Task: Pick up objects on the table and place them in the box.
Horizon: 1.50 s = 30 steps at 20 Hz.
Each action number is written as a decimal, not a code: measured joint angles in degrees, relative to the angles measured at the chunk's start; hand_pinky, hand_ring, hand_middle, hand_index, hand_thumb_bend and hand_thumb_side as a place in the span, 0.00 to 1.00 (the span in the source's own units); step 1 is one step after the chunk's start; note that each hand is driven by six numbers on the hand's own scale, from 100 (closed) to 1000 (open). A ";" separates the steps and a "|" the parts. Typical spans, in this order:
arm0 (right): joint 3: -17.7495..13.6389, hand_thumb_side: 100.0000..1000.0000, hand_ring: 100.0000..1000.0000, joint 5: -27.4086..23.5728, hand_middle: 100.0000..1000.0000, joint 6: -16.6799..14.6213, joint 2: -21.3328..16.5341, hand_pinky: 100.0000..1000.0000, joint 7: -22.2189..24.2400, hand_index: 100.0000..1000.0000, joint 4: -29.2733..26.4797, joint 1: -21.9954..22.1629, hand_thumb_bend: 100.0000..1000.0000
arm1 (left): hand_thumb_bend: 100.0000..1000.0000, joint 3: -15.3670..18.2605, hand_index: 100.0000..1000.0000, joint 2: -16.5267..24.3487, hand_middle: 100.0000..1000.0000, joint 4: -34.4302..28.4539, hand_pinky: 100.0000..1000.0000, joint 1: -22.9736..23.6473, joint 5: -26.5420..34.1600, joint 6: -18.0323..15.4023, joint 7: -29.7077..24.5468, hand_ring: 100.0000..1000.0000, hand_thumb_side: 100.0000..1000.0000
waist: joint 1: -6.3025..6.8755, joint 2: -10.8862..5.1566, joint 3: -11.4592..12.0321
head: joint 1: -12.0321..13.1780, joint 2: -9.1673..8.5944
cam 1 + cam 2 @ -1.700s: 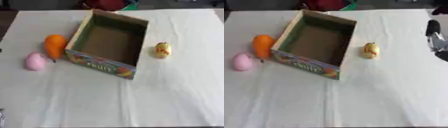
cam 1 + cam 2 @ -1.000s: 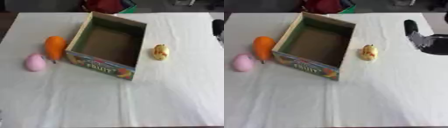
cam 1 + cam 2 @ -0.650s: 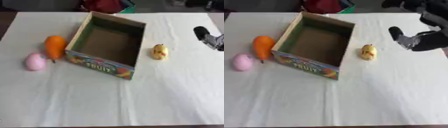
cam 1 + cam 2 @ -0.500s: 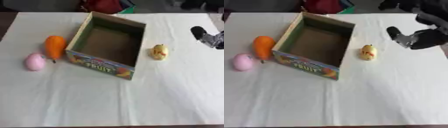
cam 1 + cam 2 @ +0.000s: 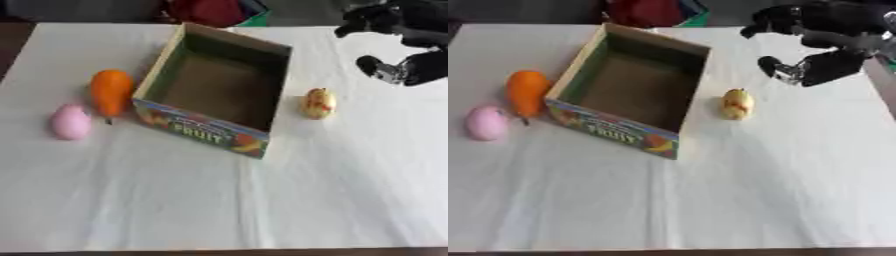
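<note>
Left eye view: the box (image 5: 214,90) is seen empty on the counter (image 5: 350,190), with an orange fruit (image 5: 111,92) and a pink fruit (image 5: 70,121) at its left. The right hand (image 5: 409,67) is cut off.

Right eye view: the right hand (image 5: 820,62) is held above and right of the yellow fruit (image 5: 738,103), fingers (image 5: 773,66) spread, nothing held. A reach is judged underway; lowering and closing are called for. The left hand is not shown.

Even, bright, diffuse light washes my white table (image 5: 350,200) with no glare. Everything looks soft and slightly blurred; my right hand (image 5: 815,60) at two o'clock is smeared most. The box (image 5: 210,95) interior is dim, and faint shadows hug the objects.
</note>
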 measured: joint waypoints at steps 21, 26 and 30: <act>1.73 1.00 1.00 1.41 0.90 0.29 2.45 0.85 0.75 1.00 8.57 -0.43 0.00 | 0.00 -0.14 0.70 0.00 0.68 0.00 0.61 -0.81 0.31 0.18 -0.43 0.70 0.91 | -0.33 0.57 0.59 | -0.19 0.00; 1.73 1.00 1.00 1.69 0.89 0.23 2.75 0.85 0.69 1.00 9.15 0.57 0.00 | 0.00 -0.14 0.69 0.00 0.68 0.00 0.61 -1.02 0.31 0.38 -0.59 0.70 0.91 | -0.44 1.05 0.60 | -0.07 -0.02; 1.73 1.00 1.00 1.74 0.89 0.02 2.76 0.85 0.49 1.00 8.95 1.97 0.00 | 0.00 -0.14 0.69 -0.04 0.67 0.00 0.61 -1.10 0.31 0.62 -0.39 0.69 0.91 | -0.48 1.43 0.63 | 0.27 -0.10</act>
